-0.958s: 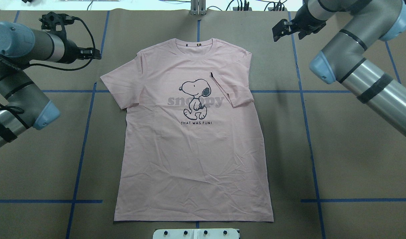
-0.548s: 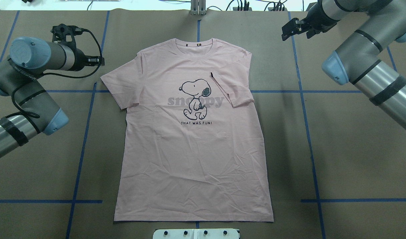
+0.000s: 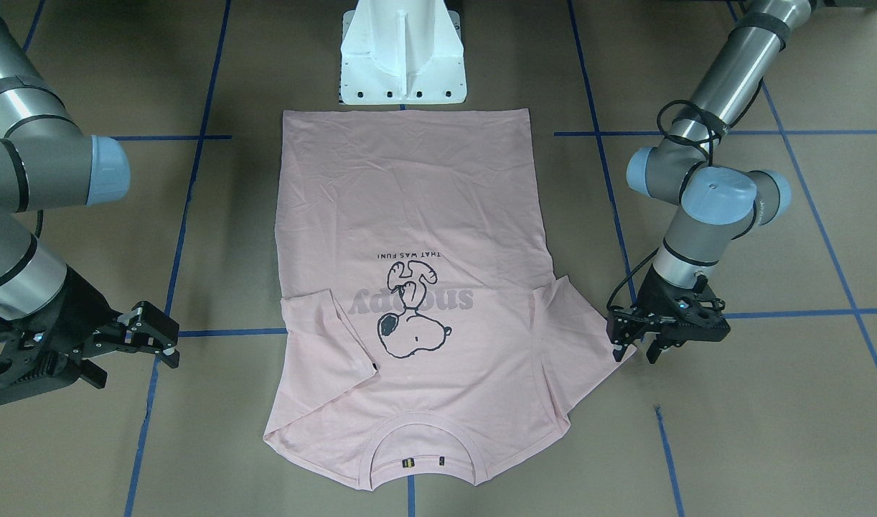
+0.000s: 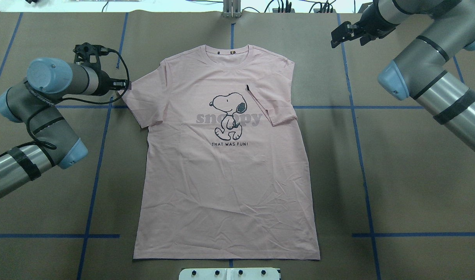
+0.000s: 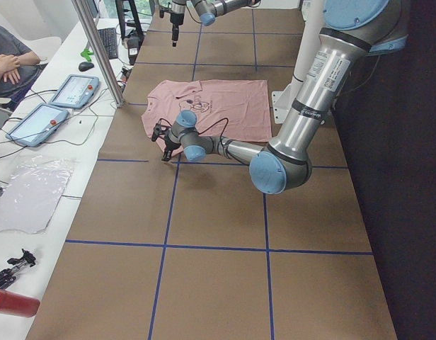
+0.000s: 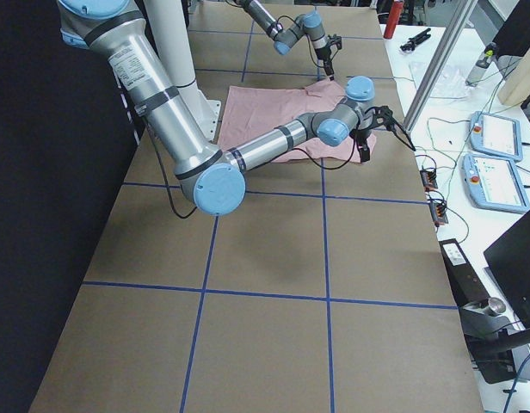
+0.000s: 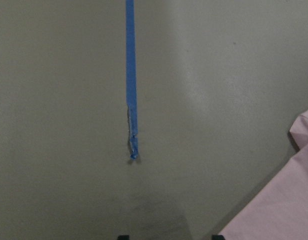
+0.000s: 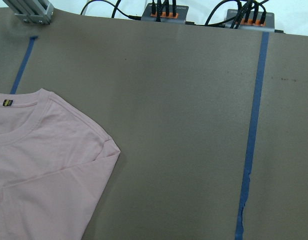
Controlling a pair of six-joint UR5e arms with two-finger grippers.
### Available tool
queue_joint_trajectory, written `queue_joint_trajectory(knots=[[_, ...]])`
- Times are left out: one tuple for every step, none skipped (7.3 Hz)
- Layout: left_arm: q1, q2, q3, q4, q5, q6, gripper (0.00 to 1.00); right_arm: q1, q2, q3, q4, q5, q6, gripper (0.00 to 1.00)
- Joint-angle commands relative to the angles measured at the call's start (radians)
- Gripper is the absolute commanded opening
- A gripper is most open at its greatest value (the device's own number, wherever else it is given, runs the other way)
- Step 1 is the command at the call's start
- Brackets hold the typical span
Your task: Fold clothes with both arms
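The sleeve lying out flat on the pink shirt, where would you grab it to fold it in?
Grip the flat sleeve by its outer hem, coming in low from the robot's left. It lies spread on the table, free edge pointing outward, right beside the open left gripper. The other sleeve is already folded inward.

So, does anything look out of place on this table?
The T-shirt's right-side sleeve lies folded in over the chest, stopping just short of the snoopy lettering, while the other sleeve lies flat. Otherwise nothing stands out.
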Motion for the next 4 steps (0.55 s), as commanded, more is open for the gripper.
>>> queue_joint_trajectory(knots=[[0.011,0.001,-0.006,0.0,0.0,0.0,0.22,0.0,-0.007,0.0,0.002,-0.002,0.001,1.0],[0.009,0.005,-0.009,0.0,-0.002,0.004,0.0,0.0,-0.007,0.002,0.002,-0.002,0.002,1.0],[0.009,0.013,-0.029,0.003,0.0,0.007,0.0,0.0,-0.009,0.002,0.002,-0.003,0.002,1.0],[0.009,0.019,-0.06,0.011,0.0,0.011,0.0,0.0,-0.01,0.002,0.002,-0.003,0.004,1.0]])
